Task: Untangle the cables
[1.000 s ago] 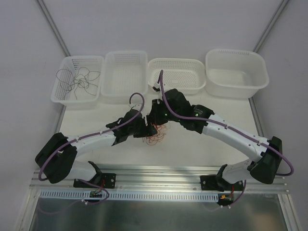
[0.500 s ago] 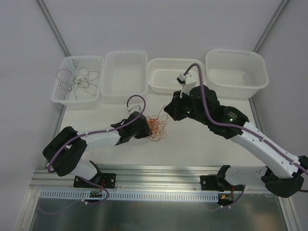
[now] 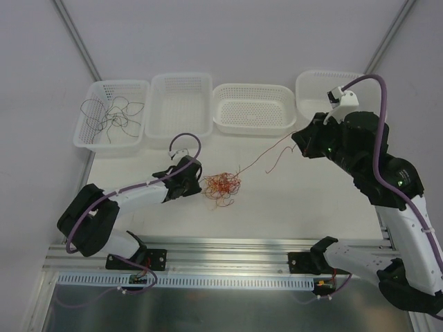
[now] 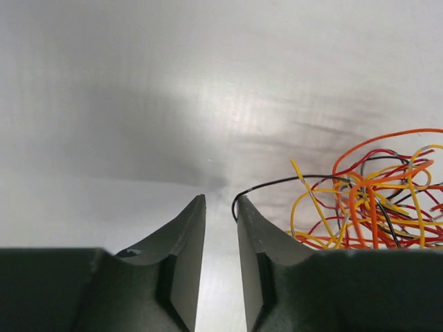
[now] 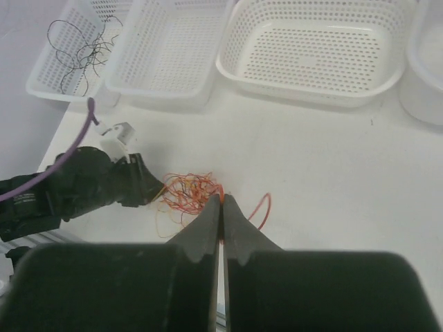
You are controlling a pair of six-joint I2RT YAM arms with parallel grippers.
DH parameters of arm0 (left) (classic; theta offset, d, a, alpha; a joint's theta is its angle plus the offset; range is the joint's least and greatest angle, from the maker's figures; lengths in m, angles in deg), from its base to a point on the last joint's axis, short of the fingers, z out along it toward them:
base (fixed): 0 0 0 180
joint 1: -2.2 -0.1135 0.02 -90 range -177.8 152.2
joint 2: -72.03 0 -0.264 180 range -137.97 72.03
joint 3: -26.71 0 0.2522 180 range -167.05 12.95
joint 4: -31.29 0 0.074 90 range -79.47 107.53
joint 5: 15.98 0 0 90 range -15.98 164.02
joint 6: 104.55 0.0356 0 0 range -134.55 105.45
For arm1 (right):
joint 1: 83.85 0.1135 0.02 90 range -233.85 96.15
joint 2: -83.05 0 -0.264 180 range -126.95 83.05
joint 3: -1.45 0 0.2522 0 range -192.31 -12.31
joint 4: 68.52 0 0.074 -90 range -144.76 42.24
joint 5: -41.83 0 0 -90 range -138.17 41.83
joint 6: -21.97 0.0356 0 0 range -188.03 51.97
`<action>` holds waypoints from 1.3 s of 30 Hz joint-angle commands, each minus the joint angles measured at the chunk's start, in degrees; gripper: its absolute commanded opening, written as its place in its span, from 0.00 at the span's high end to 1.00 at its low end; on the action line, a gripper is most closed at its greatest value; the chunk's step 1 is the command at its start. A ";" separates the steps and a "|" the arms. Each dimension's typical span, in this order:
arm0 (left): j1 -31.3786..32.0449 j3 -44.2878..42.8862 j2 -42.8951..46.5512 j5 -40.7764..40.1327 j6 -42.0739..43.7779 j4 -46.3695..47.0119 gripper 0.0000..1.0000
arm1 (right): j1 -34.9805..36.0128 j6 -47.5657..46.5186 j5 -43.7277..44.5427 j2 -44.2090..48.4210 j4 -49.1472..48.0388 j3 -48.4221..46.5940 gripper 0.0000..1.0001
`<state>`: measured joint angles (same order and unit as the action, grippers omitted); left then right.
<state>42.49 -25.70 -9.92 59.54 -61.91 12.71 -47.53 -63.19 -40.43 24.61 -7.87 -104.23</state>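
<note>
A tangle of thin orange, yellow, red and dark cables lies on the white table; it also shows in the left wrist view and the right wrist view. My right gripper is raised to the right of the tangle. It is shut on an orange-red cable that runs taut from the tangle up to it, with a loose loop beside it. My left gripper sits low at the tangle's left edge. Its jaws are narrowly open and hold nothing. A dark cable end curls at the right fingertip.
Four white containers stand along the back. The leftmost basket holds dark grey wires. The second basket and third basket show nothing inside. A solid tub is behind my right gripper. A metal rail runs along the near edge.
My right gripper has swung up and to the right away from the tangle, drawing the orange-red cable out. My left gripper has drawn back a little to the left of the pile.
</note>
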 commanded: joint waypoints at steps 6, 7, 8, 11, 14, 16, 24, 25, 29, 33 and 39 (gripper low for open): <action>-11.54 0.95 9.87 -2.92 6.12 -8.71 1.00 | -7.83 -3.96 -0.28 2.18 4.26 -4.58 0.99; -12.60 1.04 10.84 -2.92 7.61 -9.24 1.00 | -8.53 -4.22 0.16 2.18 4.95 -4.58 0.99; -13.56 1.12 12.76 -3.10 8.50 -10.37 1.00 | -9.93 -4.49 0.68 2.36 5.40 -4.58 0.99; -17.26 0.43 15.76 -5.55 12.01 -14.23 1.00 | -12.40 -4.31 1.74 2.88 6.37 -4.32 0.99; -21.39 -1.41 18.31 -9.59 15.44 -17.49 1.00 | -17.14 -3.96 1.83 3.24 6.89 -4.93 0.99; -23.32 -2.74 19.72 -12.14 16.67 -20.40 1.00 | -18.99 -3.44 1.39 3.06 7.24 -6.07 0.99; -27.11 -9.33 25.08 -17.77 22.74 -25.59 1.00 | -24.53 -2.47 0.95 1.66 7.86 -10.65 0.99; -27.46 -9.42 25.52 -18.12 23.70 -26.11 1.00 | -24.89 -2.38 0.78 1.66 7.69 -10.91 0.99; -29.39 -8.90 27.19 -19.36 25.47 -26.73 1.00 | -26.47 -1.51 -0.09 1.66 6.54 -10.30 0.99; -29.40 -8.28 27.55 -4.15 25.38 -25.77 1.00 | -26.65 0.68 -5.01 1.74 6.02 -1.73 0.99; -25.97 -2.22 29.39 16.22 22.57 -18.83 1.00 | -26.47 5.00 -15.48 4.29 1.10 20.00 0.99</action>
<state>14.89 -30.18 18.21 62.25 -38.17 -9.32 -73.72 -61.57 -49.37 28.87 -4.76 -90.59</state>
